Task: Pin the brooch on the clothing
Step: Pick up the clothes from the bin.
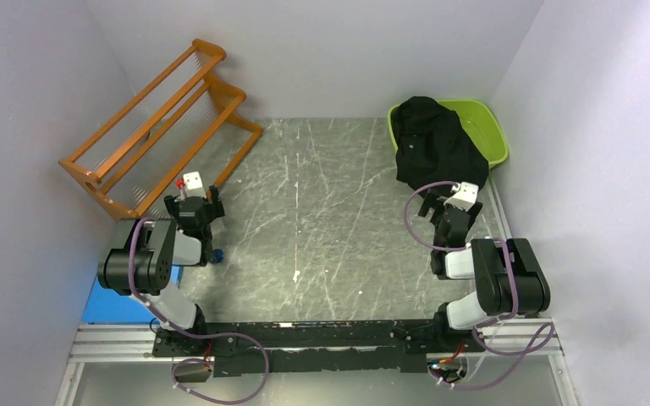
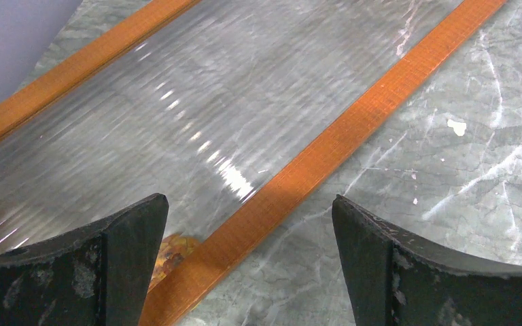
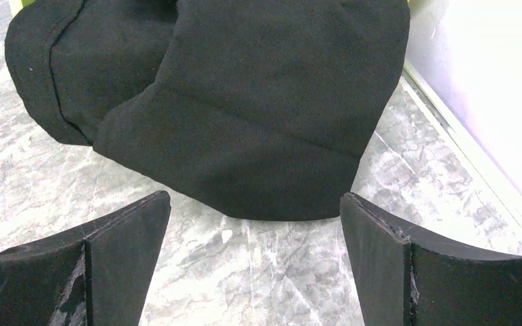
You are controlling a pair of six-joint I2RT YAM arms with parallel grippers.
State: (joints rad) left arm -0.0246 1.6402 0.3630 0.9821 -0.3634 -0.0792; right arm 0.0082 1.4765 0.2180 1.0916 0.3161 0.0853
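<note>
A grey marbled tabletop [image 1: 330, 220] fills the middle of the top view, closed in by plain pale walls [image 1: 42, 101] on the left, back and right.

In the upper left of that view an orange wooden rack with clear slats [image 1: 156, 127] lies tilted on the tabletop. Just below it is the left gripper [image 1: 193, 196]. In the upper right, the black fabric shirt [image 1: 432, 148] is heaped over the near rim of a lime-green plastic basin [image 1: 493, 127] and spills onto the tabletop. The right gripper [image 1: 448, 203] sits just below its hem.

Only the left wrist view shows the left gripper [image 2: 248, 210] with fingers spread wide and empty above an orange rail of the rack [image 2: 353, 129]. It also shows a small amber object [image 2: 173, 248] under the slats, too hidden to identify.

Only the right wrist view shows the right gripper [image 3: 255, 204] parted and empty, with the shirt's [image 3: 245, 102] folded edge lying just ahead of it on the tabletop [image 3: 279, 272].
</note>
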